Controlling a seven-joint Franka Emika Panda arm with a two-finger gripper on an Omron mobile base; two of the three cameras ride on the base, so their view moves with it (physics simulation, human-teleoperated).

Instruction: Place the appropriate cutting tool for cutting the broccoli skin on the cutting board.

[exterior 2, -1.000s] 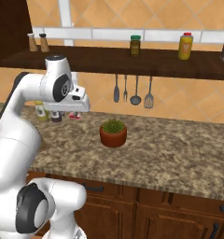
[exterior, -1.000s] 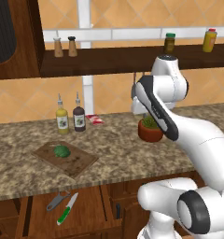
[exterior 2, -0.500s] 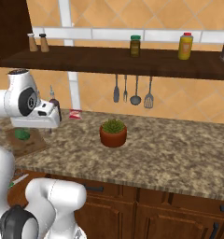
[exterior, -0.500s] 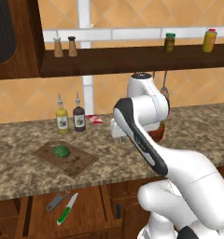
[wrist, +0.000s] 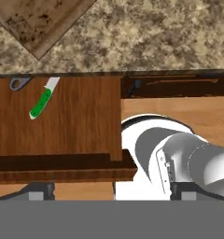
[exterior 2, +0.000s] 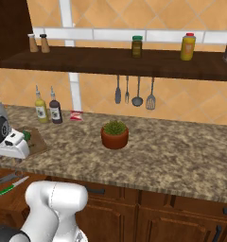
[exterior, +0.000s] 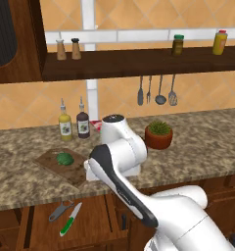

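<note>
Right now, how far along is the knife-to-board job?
Done: the drawer stands open, so the knife lies exposed beside the peeler, and the broccoli already sits on the cutting board. In hand: nothing; the gripper looks open and empty, looking down over the drawer. Left: descend, grasp the green-handled knife, lift it, set it on the board.

Speckled granite counter [exterior: 207, 142] over brown wood cabinets [exterior 2: 181, 220], orange tiled wall [exterior: 119, 14], dark, seemingly wooden, shelf [exterior: 139, 61].
</note>
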